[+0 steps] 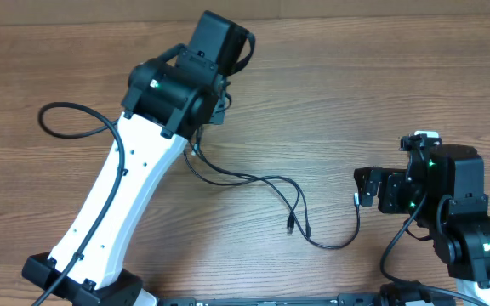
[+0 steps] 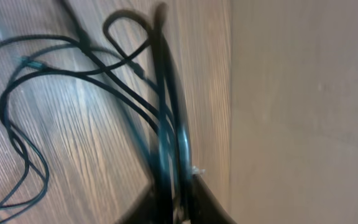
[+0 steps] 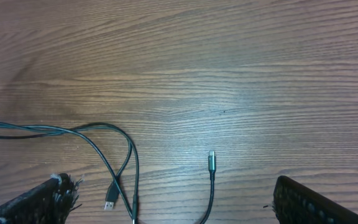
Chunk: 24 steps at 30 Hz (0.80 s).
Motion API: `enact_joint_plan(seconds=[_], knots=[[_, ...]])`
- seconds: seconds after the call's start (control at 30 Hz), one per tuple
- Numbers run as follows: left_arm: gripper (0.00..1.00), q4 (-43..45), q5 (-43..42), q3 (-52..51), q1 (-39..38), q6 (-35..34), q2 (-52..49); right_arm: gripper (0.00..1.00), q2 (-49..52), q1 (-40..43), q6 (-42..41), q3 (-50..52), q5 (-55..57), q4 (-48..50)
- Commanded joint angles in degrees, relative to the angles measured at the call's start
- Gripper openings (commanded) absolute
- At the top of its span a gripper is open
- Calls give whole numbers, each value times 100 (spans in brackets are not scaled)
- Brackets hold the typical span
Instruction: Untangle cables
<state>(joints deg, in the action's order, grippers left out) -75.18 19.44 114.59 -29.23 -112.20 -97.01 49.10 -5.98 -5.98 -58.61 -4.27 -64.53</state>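
The cables (image 1: 262,180) are thin black cords running from under my left wrist across the wood to two small plug ends (image 1: 300,229). My left gripper (image 1: 204,129) is mostly hidden beneath its own arm. In the blurred left wrist view, two strands of the cables (image 2: 166,124) rise between the fingers of the left gripper (image 2: 176,210), which hug them on both sides. My right gripper (image 1: 360,191) stands wide open, pointing left. Between its fingertips (image 3: 42,202) lie a silver-tipped plug (image 3: 212,158) and a flat USB plug (image 3: 110,203), neither touched.
The left arm's thicker black wiring loops over the table at the left (image 1: 66,115). A beige wall (image 2: 291,93) rises just past the table's far edge. The right arm's base (image 1: 475,246) stands at the lower right.
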Motion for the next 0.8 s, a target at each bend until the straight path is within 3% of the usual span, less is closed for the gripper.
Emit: enact_joint_plan(seconds=[0.0,0.03,0.1,0.27,0.37,0.77], knots=[[67,-205,428,63,197,-111,109,100,-15,46,-17,-70,-37,15],[83,-313,481,63,249,-105,109,100,-15,46,-17,-70,-39,15],[100,-459,538,63,321,-94,109,100,-15,46,-15,-70,-39,13],[100,-778,605,63,420,-90,109,100,-15,46,-17,-70,-39,11],[100,-1060,623,63,424,361,109,100,-15,48,-17,-70,-42,13],[100,-1545,603,63,417,4192,105,100,-15,46,-17,-70,-68,57]])
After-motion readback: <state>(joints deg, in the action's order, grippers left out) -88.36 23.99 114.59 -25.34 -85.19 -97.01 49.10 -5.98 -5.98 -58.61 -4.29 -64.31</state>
